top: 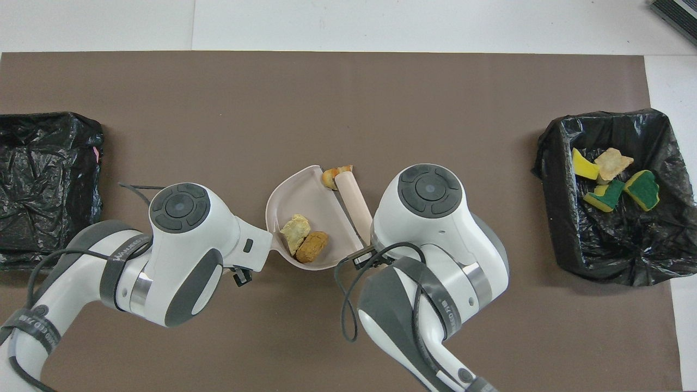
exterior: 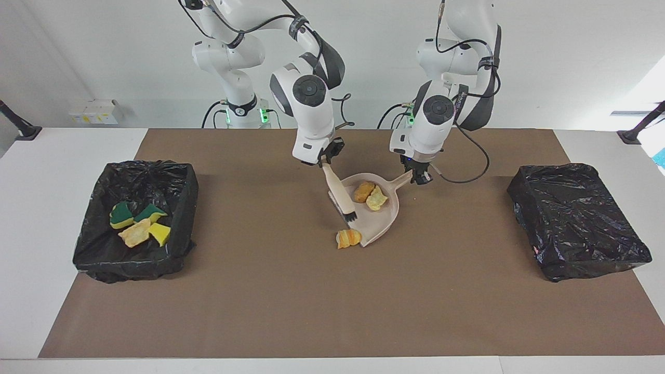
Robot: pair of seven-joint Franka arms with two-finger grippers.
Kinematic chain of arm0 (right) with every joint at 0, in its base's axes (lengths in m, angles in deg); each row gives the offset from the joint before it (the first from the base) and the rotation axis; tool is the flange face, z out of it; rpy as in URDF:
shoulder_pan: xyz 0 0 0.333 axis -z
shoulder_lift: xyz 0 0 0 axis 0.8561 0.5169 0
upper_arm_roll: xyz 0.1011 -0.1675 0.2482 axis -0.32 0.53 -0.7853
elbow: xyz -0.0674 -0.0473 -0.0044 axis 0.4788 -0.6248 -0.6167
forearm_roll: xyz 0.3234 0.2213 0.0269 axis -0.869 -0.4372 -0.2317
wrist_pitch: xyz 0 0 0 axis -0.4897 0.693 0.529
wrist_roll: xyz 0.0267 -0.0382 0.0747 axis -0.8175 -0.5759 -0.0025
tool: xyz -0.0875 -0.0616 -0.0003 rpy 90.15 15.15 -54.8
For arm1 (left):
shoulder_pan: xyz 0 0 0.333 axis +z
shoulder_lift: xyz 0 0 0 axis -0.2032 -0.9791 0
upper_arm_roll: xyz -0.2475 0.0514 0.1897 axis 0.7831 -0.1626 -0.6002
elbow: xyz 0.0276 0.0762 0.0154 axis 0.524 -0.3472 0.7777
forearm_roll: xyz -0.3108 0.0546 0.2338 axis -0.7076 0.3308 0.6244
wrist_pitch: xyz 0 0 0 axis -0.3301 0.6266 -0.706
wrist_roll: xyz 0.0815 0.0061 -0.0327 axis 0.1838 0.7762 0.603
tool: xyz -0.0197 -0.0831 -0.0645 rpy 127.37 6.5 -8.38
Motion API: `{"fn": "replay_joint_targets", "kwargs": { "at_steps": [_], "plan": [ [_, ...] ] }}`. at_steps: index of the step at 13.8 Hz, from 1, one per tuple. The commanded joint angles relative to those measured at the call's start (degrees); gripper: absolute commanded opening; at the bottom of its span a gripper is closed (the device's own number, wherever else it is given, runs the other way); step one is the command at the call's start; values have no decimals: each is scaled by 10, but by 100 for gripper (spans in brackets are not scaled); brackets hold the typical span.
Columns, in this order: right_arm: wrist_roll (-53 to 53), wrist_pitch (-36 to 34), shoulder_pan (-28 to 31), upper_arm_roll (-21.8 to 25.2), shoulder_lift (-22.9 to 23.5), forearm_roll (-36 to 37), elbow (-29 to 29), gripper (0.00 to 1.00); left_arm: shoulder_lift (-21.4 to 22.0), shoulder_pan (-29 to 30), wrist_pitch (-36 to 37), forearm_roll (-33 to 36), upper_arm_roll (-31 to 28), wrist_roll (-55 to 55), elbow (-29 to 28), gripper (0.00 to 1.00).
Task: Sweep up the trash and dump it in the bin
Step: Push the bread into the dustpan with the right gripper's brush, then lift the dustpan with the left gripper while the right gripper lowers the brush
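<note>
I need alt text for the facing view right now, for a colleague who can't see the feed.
The right gripper holds a brush angled into the dustpan, held by the left gripper; two scraps lie inside, a striped one just outside its lip. Four items sit in the bin at the right arm's end.

Two scraps (top: 304,241) lie in the dustpan (top: 305,190) beside the brush (top: 354,198).

Both arms bent low, right gripper (exterior: 327,157) and left gripper (exterior: 419,174) clamped.
</note>
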Motion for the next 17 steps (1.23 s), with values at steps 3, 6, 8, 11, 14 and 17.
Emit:
{"fn": "replay_joint_targets", "kwargs": {
  "at_steps": [3,6,8,11,14,17],
  "plan": [
    [-8,-8,12,-8,129,152,-118,0,21,5,50,-13,-5,72,-8,0],
    [-8,-6,4,-9,177,189,-156,0,23,6,47,-16,-5,83,-8,0],
    [-23,1,-16,-13,177,182,-150,0,23,6,45,-16,-5,85,-8,0],
    [-120,-4,-29,-61,158,176,-117,0,23,6,44,-16,-5,85,-9,0],
    [-140,-20,-28,-85,139,176,-109,0,21,7,37,-16,-5,82,-8,0],
    [-145,-48,4,-88,115,167,-115,0,18,9,18,-16,-5,79,-4,0]
  ]
}}
